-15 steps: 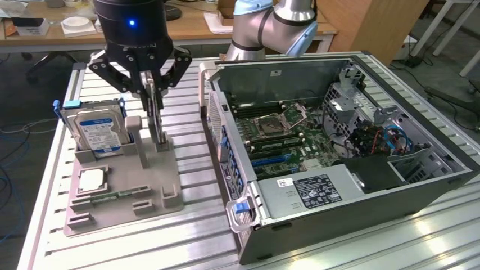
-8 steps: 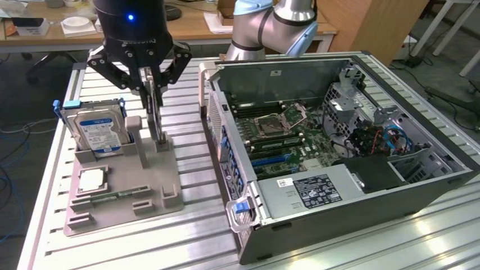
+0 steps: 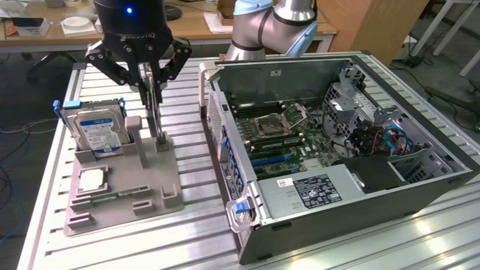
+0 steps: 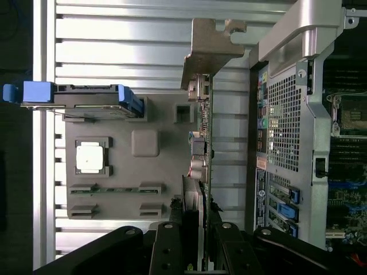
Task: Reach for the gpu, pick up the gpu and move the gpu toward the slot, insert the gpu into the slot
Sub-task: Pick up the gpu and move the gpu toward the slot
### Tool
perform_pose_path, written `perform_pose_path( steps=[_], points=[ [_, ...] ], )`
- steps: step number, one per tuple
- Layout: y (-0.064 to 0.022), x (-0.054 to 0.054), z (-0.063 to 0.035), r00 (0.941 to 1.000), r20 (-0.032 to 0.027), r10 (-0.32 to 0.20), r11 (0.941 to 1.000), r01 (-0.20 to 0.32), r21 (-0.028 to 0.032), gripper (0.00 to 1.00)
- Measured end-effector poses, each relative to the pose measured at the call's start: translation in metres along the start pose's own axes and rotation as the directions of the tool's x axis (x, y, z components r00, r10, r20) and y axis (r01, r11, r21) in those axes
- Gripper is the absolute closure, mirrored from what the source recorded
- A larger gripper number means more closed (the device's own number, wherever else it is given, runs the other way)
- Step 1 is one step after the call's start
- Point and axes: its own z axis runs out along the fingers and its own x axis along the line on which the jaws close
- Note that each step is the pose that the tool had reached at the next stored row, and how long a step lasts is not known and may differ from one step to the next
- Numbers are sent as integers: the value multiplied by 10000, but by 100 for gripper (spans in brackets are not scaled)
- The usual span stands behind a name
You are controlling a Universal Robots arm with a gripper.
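A ribbed, silver aluminium desk carried a grey moulded parts tray on the exterior view's left and an open black computer case on its right. Behind them stood wooden office desks with small clutter, and cables trailed over the floor at both edges. A silver, blue-labelled hard drive stood upright in the tray, just beside the gripper's work.

The black gripper hung over the tray, its jaws closed narrowly on the gpu, a thin dark circuit card seen edge-on. The card stood on end: its long axis ran vertically from the jaws down to the tray, with the silver metal bracket at the end away from the jaws. Whether its lower end touched the tray could not be told. It sat apart from the case, with bare desk between.
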Motion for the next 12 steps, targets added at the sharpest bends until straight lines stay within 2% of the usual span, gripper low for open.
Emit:
perform_pose_path(
  steps=[3,12],
  points=[
    [2,-1,-37,10000,0,0,10000,0,0,73],
    [5,-3,-118,10000,1,-2,10000,2,78,73]
  ],
)
